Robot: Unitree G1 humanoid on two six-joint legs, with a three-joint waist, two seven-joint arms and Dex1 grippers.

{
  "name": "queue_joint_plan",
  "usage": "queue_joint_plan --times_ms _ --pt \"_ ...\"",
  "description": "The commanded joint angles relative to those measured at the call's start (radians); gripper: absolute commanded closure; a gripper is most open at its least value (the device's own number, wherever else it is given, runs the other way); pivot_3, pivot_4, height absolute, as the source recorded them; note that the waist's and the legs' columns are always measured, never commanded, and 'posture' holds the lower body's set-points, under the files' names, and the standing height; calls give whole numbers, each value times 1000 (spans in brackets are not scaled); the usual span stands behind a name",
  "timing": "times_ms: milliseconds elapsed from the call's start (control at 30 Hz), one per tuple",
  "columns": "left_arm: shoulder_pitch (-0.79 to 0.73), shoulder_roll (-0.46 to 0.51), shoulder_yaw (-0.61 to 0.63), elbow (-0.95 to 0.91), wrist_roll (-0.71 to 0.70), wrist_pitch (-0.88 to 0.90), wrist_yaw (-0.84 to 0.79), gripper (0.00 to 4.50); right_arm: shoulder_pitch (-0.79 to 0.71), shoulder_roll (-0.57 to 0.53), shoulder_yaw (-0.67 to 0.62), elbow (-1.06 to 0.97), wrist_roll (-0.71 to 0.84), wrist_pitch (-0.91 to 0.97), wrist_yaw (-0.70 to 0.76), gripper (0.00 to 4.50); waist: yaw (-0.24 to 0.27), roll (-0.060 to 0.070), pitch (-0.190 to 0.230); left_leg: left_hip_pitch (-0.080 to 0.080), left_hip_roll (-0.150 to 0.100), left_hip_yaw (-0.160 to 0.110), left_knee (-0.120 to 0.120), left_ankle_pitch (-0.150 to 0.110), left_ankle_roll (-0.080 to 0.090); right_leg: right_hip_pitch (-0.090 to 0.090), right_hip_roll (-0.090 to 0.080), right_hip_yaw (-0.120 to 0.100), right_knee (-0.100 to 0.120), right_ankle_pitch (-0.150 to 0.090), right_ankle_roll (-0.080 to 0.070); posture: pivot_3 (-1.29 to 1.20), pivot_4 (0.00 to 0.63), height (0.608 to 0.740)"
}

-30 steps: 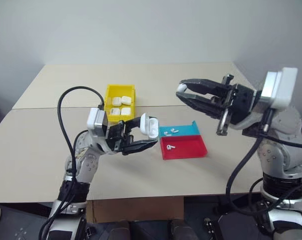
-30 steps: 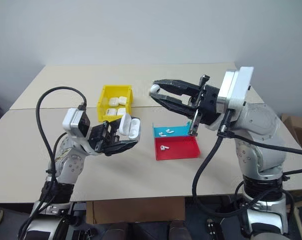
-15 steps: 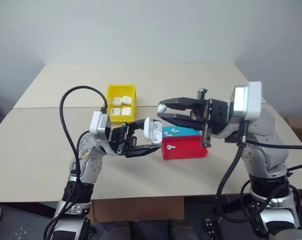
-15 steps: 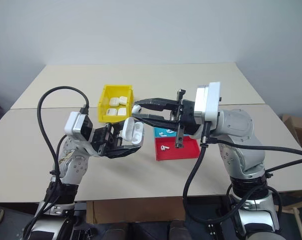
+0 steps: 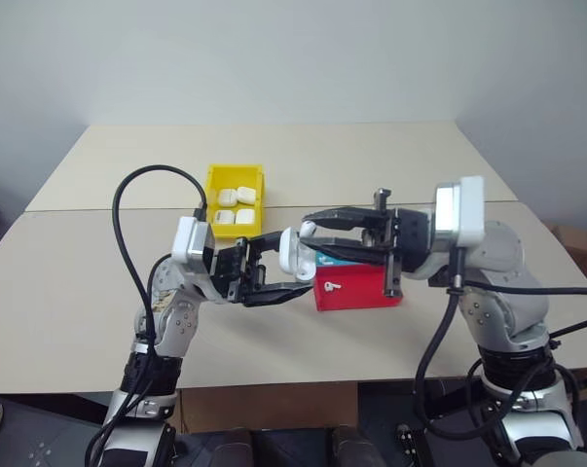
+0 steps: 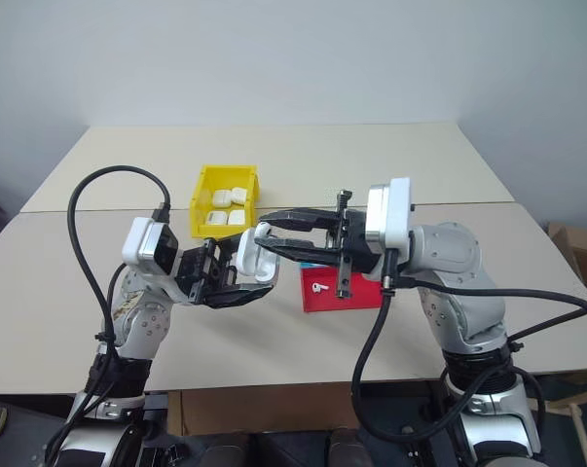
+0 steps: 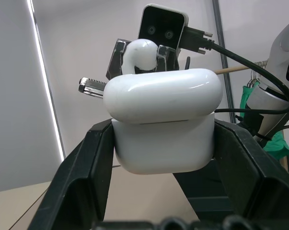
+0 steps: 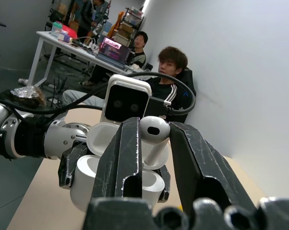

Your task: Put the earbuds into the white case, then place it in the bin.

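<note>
Left fingers (image 7: 77, 177) gripping, right fingers (image 8: 130, 158) pinching

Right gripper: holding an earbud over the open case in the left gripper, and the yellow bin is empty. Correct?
Not quite: the bin is not empty; the left eye view shows several white cases lying in it. The rest holds: the right gripper pinches an earbud just above the open white case, which the left gripper holds.

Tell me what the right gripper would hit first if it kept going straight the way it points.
Most likely the open white case held in the left gripper. The right gripper, shut on an earbud, points leftward with its tips right at the case; the exact gap is unclear.
</note>
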Motion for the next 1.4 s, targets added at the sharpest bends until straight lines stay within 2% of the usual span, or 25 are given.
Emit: queue_joint_plan --times_ms 33,600,733,1000,1100,1200,1333,1400 --pt "-8 1 10 -42 -7 -14 6 1665 4 4 1 -5 -11 -33 9 3525 0 0 0 0 0 0 0 0 0 0 0 0 0 0 0 0 150 740" --pt "-17 -5 3 -35 0 -18 7 1665 19 -6 9 15 -44 -71 25 3525 0 0 0 0 0 0 0 0 0 0 0 0 0 0 0 0 150 740" --pt "-15 -7 6 -35 3 -17 8 1665 17 0 14 12 -76 -92 7 2523 0 0 0 0 0 0 0 0 0 0 0 0 0 0 0 0 150 740" --pt "-10 5 18 -16 22 -29 10 1665 19 -21 -16 4 -40 -91 22 2523 0 0 0 0 0 0 0 0 0 0 0 0 0 0 0 0 150 740" --pt "16 46 36 14 45 -63 -23 1665 10 -54 -65 3 16 -49 21 2523 0 0 0 0 0 0 0 0 0 0 0 0 0 0 0 0 150 740" --pt "70 116 67 26 51 -91 -72 1665 -18 -145 -94 42 36 49 30 2523 -4 0 0 0 0 0 -1 0 0 0 0 0 -1 0 0 0 150 740" --pt "188 214 116 -24 38 -100 -118 1665 -142 -280 -5 187 -114 153 42 2523 -13 0 0 -1 1 1 -1 0 0 -4 0 1 0 0 -1 0 150 740" --pt "244 250 139 -59 26 -92 -120 1665 -226 -320 64 281 -190 162 100 2523 -13 0 0 -5 1 2 -1 0 0 -10 0 1 2 0 -2 0 150 740"
